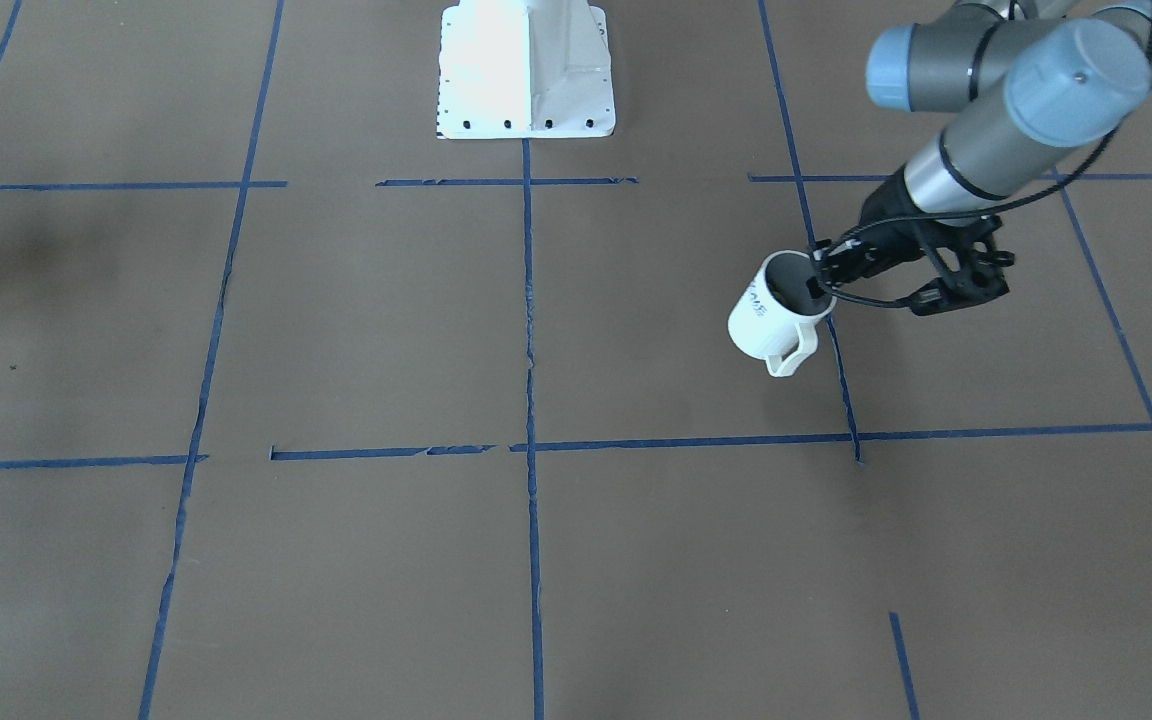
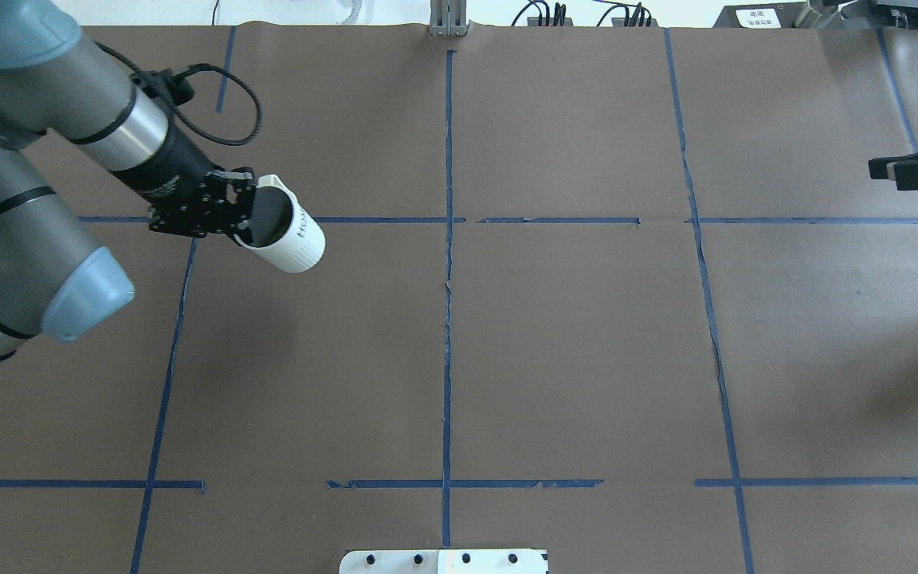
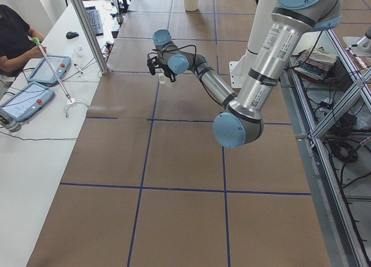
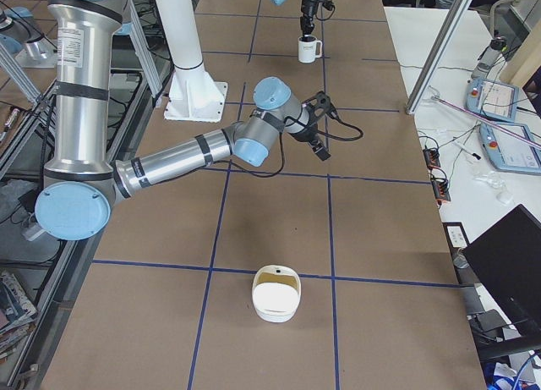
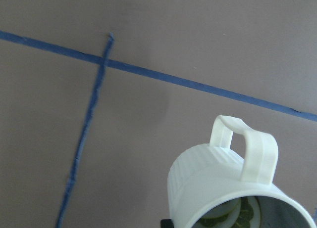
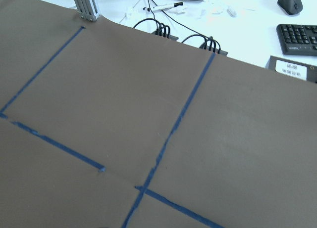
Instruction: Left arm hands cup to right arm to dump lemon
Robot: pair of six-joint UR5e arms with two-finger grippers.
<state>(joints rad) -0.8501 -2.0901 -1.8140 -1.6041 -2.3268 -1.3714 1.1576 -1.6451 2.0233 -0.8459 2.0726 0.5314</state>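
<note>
My left gripper [image 2: 245, 217] is shut on the rim of the white cup [image 2: 288, 237], with one finger inside the mouth. The cup is tilted and hangs well above the brown table, left of the middle. It also shows in the front view [image 1: 768, 318], handle toward the camera, with the left gripper [image 1: 824, 280] on its rim. In the left wrist view the ribbed cup [image 5: 213, 181] fills the lower right and the yellow-green lemon [image 5: 233, 216] lies inside. My right gripper [image 2: 909, 163] is far off at the table's right edge, empty, its fingers apart.
A white tub [image 4: 276, 293] stands on the table at the right arm's end, far from the cup. The robot's white base plate [image 2: 443, 561] is at the near edge. Blue tape lines grid the brown table. Operator desks with tablets [image 3: 49, 69] line the far side.
</note>
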